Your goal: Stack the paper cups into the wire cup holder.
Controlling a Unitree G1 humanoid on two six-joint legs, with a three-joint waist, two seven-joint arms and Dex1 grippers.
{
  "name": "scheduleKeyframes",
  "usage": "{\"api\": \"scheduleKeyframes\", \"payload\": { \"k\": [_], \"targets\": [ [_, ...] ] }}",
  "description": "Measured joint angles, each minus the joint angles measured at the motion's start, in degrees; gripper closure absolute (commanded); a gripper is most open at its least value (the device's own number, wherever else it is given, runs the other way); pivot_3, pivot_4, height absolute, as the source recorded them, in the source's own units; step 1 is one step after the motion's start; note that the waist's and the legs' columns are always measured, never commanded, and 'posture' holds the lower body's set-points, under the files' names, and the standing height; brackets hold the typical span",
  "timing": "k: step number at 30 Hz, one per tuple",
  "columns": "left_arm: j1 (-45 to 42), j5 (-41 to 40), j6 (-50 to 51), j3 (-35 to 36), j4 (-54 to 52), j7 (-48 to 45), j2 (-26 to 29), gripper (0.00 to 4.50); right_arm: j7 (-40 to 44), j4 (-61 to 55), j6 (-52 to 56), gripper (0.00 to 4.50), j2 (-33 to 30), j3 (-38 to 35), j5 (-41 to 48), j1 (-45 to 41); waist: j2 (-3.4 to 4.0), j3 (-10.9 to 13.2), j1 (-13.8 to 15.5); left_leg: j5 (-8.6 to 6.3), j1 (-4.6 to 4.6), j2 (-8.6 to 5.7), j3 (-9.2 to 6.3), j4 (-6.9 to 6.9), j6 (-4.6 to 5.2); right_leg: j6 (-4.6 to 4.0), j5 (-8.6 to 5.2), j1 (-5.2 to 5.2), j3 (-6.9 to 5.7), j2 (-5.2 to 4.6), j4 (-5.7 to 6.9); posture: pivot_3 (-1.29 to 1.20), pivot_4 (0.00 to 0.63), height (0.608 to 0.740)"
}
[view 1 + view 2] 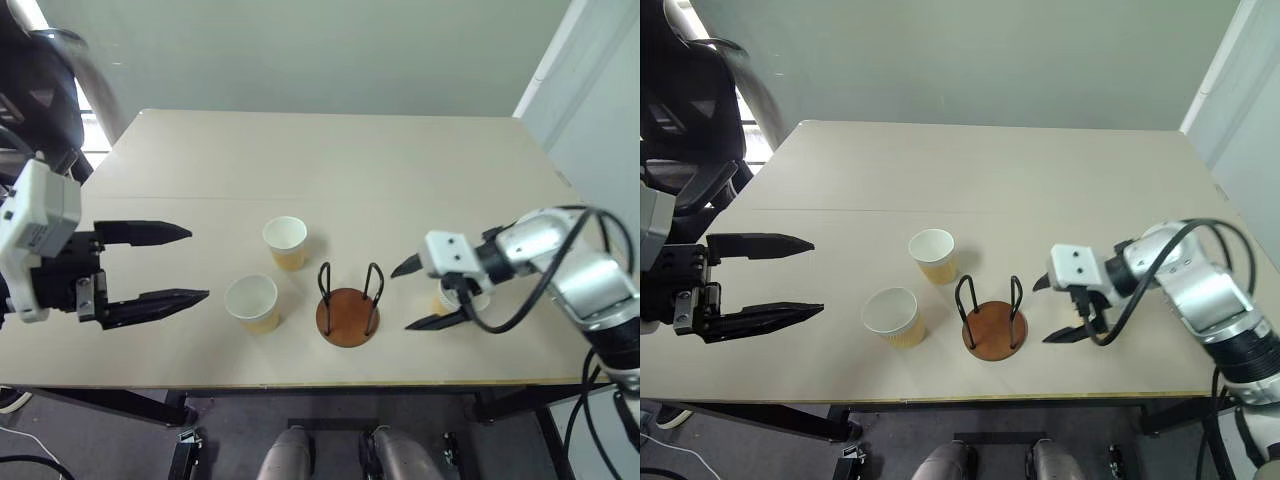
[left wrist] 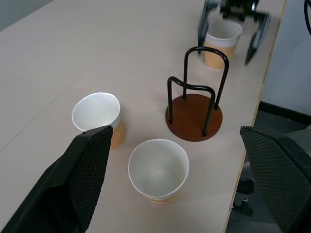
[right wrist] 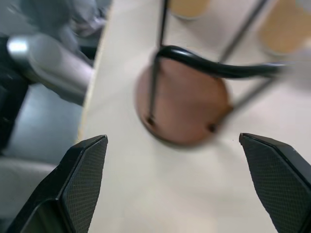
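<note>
Evidently no cup sat in the wire cup holder (image 1: 348, 312) yet: two paper cups (image 1: 252, 303) stood left of it, a third (image 2: 221, 41) right, seemingly beneath my right gripper (image 1: 417, 297), its jaws spread wide. My left gripper (image 1: 187, 264) gaped too. Next, closing the right one squarely.

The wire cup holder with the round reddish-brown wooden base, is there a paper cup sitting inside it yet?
No, the wire cup holder shows its bare wooden base between the black loops, and all three paper cups stand on the table.
</note>
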Motion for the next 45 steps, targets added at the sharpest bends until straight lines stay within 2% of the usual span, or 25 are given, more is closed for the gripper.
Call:
{"api": "scheduleKeyframes", "payload": {
  "k": [5,9,11,13,16,23,31,34,44,45],
  "targets": [
    [-1.86,0.37,-1.64,-2.91,1.26,-0.05,-0.03,0.0,2.92,0.15,-3.17,0.02,-7.7,-4.13,-0.25,-0.73,-0.01,0.01,0.39,-0.06,-0.04,0.0,-0.02,-0.02,-0.02,0.04,-0.04,-0.01,-0.01,0.0,0.0,0.0,0.15,0.74],
    [-5.2,0.16,-3.01,-5.6,2.75,-0.13,-0.03,0.0,4.79,-0.16,-3.18,0.02,-15.9,-9.58,0.12,4.78,-0.08,-0.02,0.81,-0.25,-0.01,-0.01,-0.01,-0.02,-0.16,0.08,-0.08,0.01,0.0,0.0,0.0,0.0,0.15,0.74],
    [-6.36,0.01,-3.55,-7.53,3.24,-0.37,-0.09,0.0,4.81,-1.5,-2.78,0.02,-18.51,-11.56,0.26,10.7,-0.09,-0.02,0.83,-0.29,-0.01,-0.01,-0.01,-0.02,-0.19,0.2,-0.1,0.04,0.0,0.0,0.0,0.0,0.15,0.74],
    [-7.01,-0.11,-4.04,-10.12,3.5,-0.87,-0.55,0.0,4.38,-3.28,-1.39,0.02,-18.93,-12.14,0.81,15.97,-0.08,-0.02,0.82,-0.31,0.01,-0.01,0.01,-0.01,-0.19,0.36,-0.08,0.07,0.0,0.0,0.0,0.0,0.15,0.74],
    [-8.27,-0.68,-4.22,-12.9,3.49,-1.19,-0.65,0.0,3.15,-6.34,0.24,0.02,-18.76,-12.85,1.83,18.19,-0.05,0.03,0.26,-0.25,0.03,0.0,0.12,-0.01,-0.11,0.67,-0.02,0.06,0.04,0.01,0.01,0.0,0.15,0.74],
    [-8.75,-0.98,-4.21,-13.67,3.46,-1.18,-0.65,0.0,0.84,-8.34,1.95,0.02,-17.96,-13.14,2.29,18.38,-0.06,0.03,0.12,-0.15,0.07,0.0,0.11,0.03,0.06,0.79,-0.07,0.13,0.1,0.03,-0.01,0.0,0.15,0.74],
    [-6.78,-1.2,-3.31,-12.52,2.09,-0.84,-0.65,0.0,-0.53,-7.04,1.39,0.02,-14.53,-7.88,-1.11,17.76,-0.08,0.03,0.13,-0.15,0.09,0.0,0.11,0.03,0.11,0.84,-0.05,0.16,0.09,0.03,-0.01,0.0,0.15,0.74],
    [-5.9,-1.25,-3.0,-11.64,1.71,-0.39,-0.65,0.0,-0.74,-6.13,1.22,0.59,-13.93,-6.74,-2.18,17.6,-0.08,0.03,0.15,-0.15,0.1,0.0,0.11,0.04,0.12,0.86,-0.04,0.16,0.08,0.03,0.0,0.0,0.15,0.74],
    [-4.73,-1.45,-2.71,-10.06,1.46,0.09,-0.66,0.0,-0.91,-2.75,-1.31,4.28,-12.47,-5.77,-5.16,16.41,-0.08,0.03,0.2,-0.14,0.16,0.01,0.11,0.04,0.13,0.85,-0.02,0.21,0.08,0.03,0.01,0.0,0.15,0.74],
    [-4.54,-1.49,-2.71,-9.82,1.43,0.09,-0.66,0.0,-0.9,-2.58,-1.4,4.46,-12.15,-5.48,-5.43,16.14,-0.08,0.03,0.2,-0.14,0.16,0.01,0.12,0.04,0.14,0.84,-0.01,0.21,0.08,0.03,0.01,0.0,0.15,0.74]
  ]
}}
